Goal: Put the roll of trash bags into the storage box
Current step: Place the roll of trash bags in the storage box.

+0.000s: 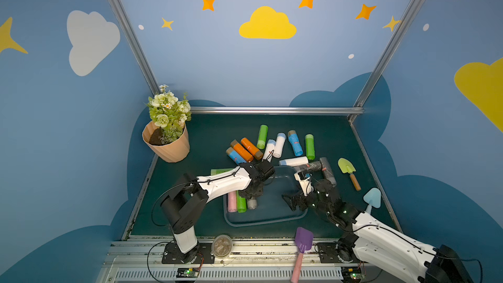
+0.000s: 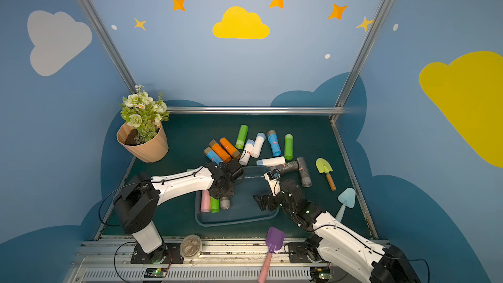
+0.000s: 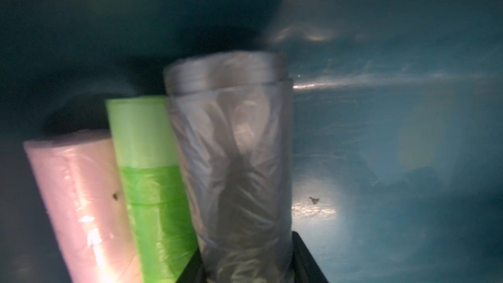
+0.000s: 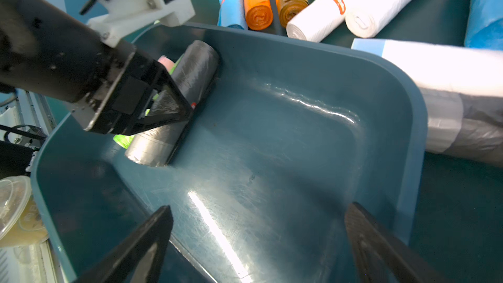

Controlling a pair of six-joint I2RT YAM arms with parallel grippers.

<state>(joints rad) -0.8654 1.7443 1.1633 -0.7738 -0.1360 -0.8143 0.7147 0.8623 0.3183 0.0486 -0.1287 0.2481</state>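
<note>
We judged the placing all but done. The left gripper was pinching the grey roll of trash bags around its middle. That roll lay on the floor of the storage box, touching the green roll beside it.

Most of what could go wrong sat there. If the arm rose before the jaws let go, the roll would leave with it. The jaw on the green roll's side had almost no room (the film looked slick and crumpled), so parting the jaws might shove the neighbours or send the grey roll off across the bare floor.

Further right, the right gripper hung over the box's open half, jaws spread wide with nothing between them. We thought it near enough to the left wrist that a careless retreat by either arm could clip the other. It could also knock the white roll lying just beyond the far rim.

As for containers, the tan flower pot held soil and pale flowers, well apart from the work. The clear lidded tub on the front rail held something brownish that we could not make out. The storage box held three rolls side by side at its left end: the pink roll, the green and the grey. The rest of its floor was bare.
</note>
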